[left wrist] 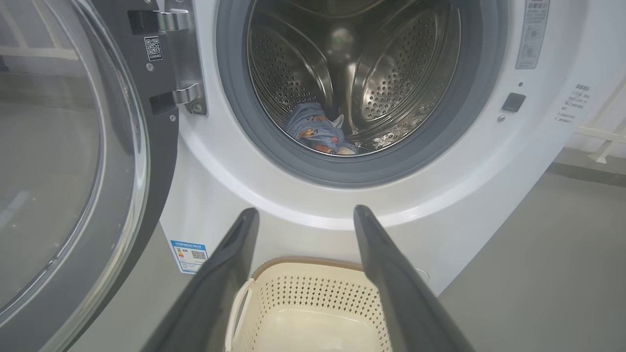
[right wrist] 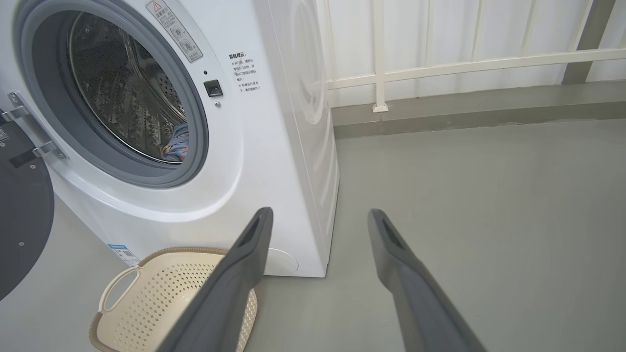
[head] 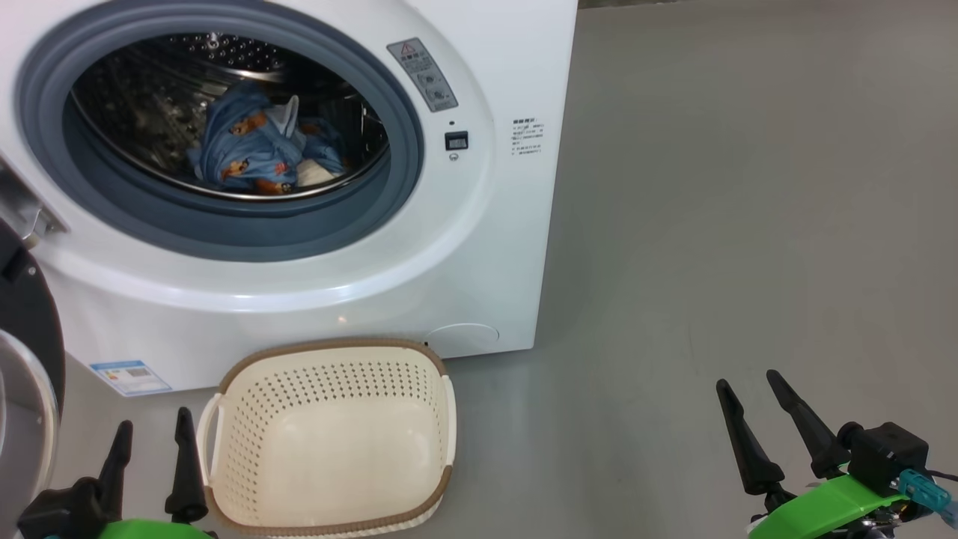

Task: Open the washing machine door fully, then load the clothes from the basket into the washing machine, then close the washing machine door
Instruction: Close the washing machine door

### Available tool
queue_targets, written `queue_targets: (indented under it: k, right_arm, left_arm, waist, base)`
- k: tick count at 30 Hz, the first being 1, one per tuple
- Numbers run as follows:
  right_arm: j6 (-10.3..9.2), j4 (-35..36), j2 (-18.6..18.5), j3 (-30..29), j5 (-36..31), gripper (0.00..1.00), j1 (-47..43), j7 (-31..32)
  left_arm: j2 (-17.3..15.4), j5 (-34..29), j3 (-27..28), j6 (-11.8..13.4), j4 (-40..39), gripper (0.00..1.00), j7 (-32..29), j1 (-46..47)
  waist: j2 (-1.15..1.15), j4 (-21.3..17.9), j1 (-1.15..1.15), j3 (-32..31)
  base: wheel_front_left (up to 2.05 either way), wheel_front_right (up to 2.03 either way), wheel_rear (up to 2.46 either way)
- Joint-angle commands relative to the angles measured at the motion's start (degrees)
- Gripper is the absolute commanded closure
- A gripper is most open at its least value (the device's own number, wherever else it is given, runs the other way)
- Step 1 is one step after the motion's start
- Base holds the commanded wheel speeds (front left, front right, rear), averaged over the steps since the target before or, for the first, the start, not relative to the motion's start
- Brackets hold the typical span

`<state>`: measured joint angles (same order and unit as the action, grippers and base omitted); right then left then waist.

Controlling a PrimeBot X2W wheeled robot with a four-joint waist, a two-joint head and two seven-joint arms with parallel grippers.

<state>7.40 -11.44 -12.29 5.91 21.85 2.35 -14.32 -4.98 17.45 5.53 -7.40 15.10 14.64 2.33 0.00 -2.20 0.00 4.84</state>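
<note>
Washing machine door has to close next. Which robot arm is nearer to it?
Probably the left. The open washing machine door hangs just beside the left fingers; the right fingers are far across the floor.

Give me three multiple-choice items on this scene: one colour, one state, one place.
1. Woven rim of the cream perforated plastic basket: A brown, B green, C black.
2. The round black-rimmed glass door is: A shut, B removed, C open.
3. The light blue printed clothes lie: A in the basket, B in the steel drum, C draped over the door.
1 A, its band is brown. 2 C, it hangs aside on its hinges. 3 B, the bundle sits inside the drum.
</note>
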Motion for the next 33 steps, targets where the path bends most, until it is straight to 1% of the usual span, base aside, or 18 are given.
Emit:
queue_targets:
  k: [1,12,21,27,33]
  right_arm:
    - [0.09,1.6,-0.4,0.8,0.1,0.00,0.6,-0.7]
    - [0.09,1.7,-0.5,0.5,0.0,0.00,0.8,-0.7]
    - [0.09,1.6,-0.7,0.7,0.1,0.00,0.5,-0.7]
    - [0.09,2.0,-1.0,1.6,0.1,0.00,0.5,-0.7]
    - [0.09,1.9,-1.4,2.5,0.2,0.00,0.8,-0.7]
  left_arm:
    - [-1.1,-0.1,1.8,-0.1,-1.7,0.00,0.4,1.5]
    - [-1.3,0.6,1.0,-0.1,-2.3,0.00,0.4,1.2]
    - [-1.0,0.5,0.6,-0.1,-2.7,0.00,0.4,0.6]
    - [-0.5,0.6,0.5,-0.1,-3.3,0.00,0.4,0.1]
    - [0.0,0.7,0.5,-0.1,-3.7,0.00,0.4,-0.3]
  waist:
    - [0.00,0.1,0.00,0.1]
    - [0.00,0.4,0.00,0.3]
    - [0.00,1.0,0.00,-0.5]
    - [0.00,3.0,0.00,-0.8]
    - [0.00,6.1,0.00,-1.2]
  base:
    - [-1.01,1.01,0.00]
    - [-1.32,1.32,0.00]
    - [-0.34,0.34,0.00]
    - [0.00,0.00,0.00]
    - [0.00,0.00,0.00]
